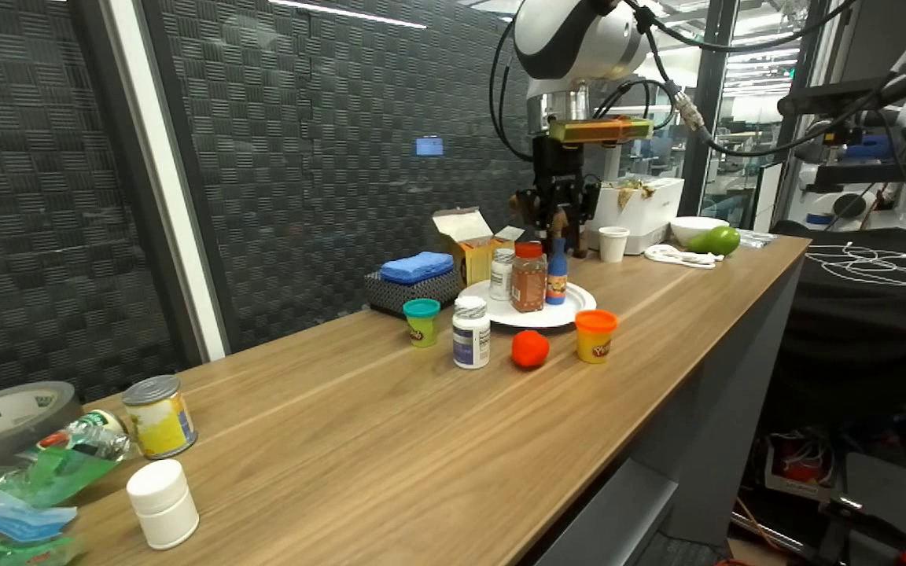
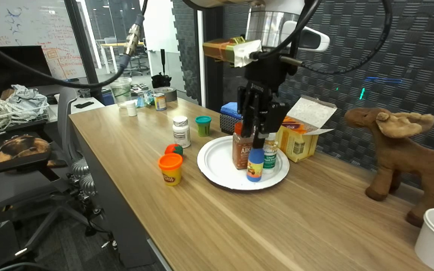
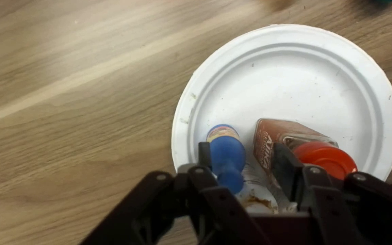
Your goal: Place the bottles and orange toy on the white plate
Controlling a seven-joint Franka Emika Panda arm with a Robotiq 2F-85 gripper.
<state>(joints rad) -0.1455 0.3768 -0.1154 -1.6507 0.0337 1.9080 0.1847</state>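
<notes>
Pincer (image 3: 243, 157) is released: fingers (image 3: 286, 166) spread apart above the plate (image 3: 294, 88). Blue bottle (image 3: 227, 151) appears between them in the wrist view, with a gap to the finger beside the red-capped bottle (image 1: 528, 281); contact with the opposite finger cannot be determined. Blue bottle, red-capped bottle and white bottle (image 1: 501, 275) stand upright on the plate. In both exterior views, the orange toy (image 1: 530, 349) rests on the table (image 1: 390, 440), off the plate, between the pill bottle (image 1: 471, 336) and the yellow tub (image 1: 595, 339). Pill bottle stands upright, near the green tub (image 1: 422, 324).
</notes>
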